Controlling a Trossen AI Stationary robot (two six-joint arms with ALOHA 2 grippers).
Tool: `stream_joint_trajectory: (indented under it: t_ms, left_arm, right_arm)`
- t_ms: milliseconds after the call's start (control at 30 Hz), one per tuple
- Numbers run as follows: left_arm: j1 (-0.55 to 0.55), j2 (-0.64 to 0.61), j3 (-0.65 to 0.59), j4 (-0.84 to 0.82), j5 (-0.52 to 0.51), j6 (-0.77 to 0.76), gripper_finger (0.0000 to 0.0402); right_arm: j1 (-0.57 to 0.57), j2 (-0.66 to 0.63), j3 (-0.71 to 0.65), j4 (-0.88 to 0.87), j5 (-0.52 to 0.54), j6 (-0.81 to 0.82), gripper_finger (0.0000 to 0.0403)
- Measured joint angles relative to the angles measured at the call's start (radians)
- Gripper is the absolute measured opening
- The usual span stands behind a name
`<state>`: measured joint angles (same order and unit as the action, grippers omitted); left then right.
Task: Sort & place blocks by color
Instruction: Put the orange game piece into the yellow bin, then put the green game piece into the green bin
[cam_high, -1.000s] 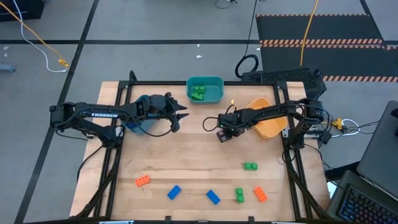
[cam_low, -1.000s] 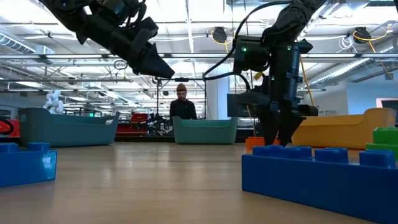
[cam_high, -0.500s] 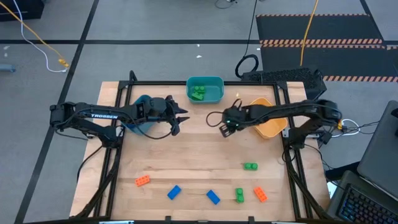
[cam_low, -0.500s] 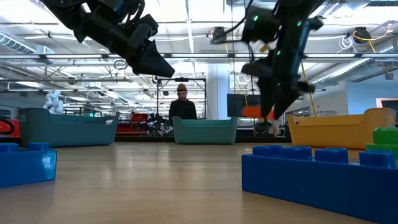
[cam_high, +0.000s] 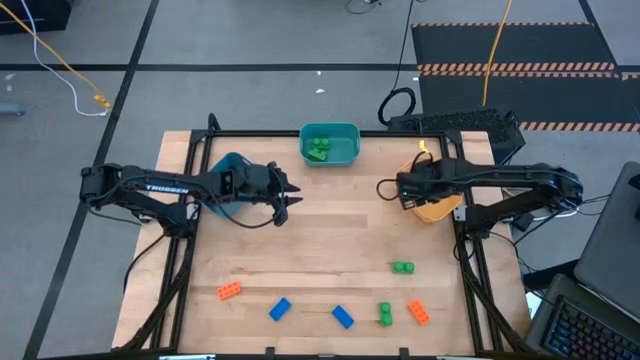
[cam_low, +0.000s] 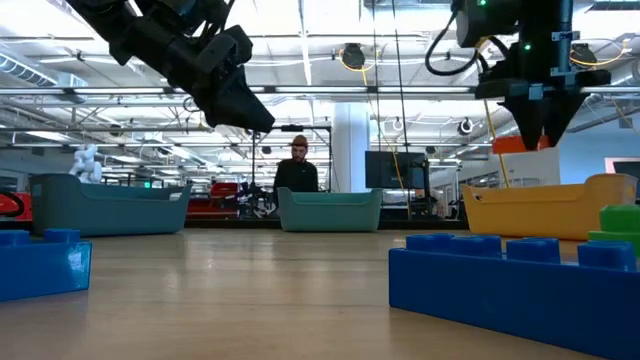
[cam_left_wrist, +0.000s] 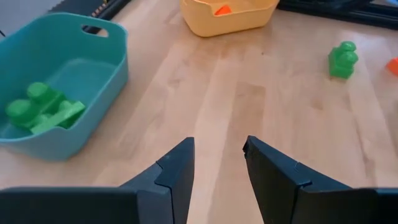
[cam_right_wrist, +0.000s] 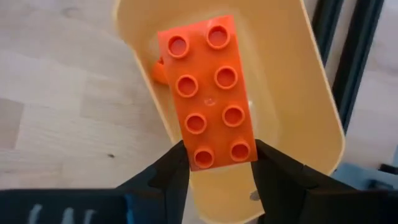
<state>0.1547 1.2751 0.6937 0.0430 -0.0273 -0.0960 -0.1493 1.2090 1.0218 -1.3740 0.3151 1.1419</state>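
Gripping an orange block (cam_right_wrist: 209, 93) endwise, right claw (cam_right_wrist: 216, 163), studs upward.

Bright overhead light, soft shadows (sharp)

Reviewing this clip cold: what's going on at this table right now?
A two-arm robot is sorting toy bricks into bins by colour. The right gripper holds an orange brick above the orange-yellow bin, which already has an orange piece inside. The left gripper hangs open over the bare table near the blue bin, holding nothing. The teal bin contains green bricks. Six loose bricks, green, blue and orange, lie along the table's near edge.
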Motion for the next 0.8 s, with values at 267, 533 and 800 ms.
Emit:
stream_joint_trajectory:
  t_ms: [267,533,800]
  left_arm:
    - [-0.059,0.000,0.000,-0.001,-0.026,-0.070,0.0145]
    - [-0.144,0.000,0.000,-0.018,-0.109,-0.153,0.0145]
    - [-0.225,0.000,0.000,-0.016,-0.132,-0.219,0.0145]
  right_arm:
    - [0.000,-0.007,-0.016,0.010,0.026,-0.162,0.0232]
    - [0.000,-0.006,-0.086,0.006,0.023,-0.250,0.0264]
    - [0.024,-0.066,-0.086,0.159,-0.082,-0.421,0.0247]
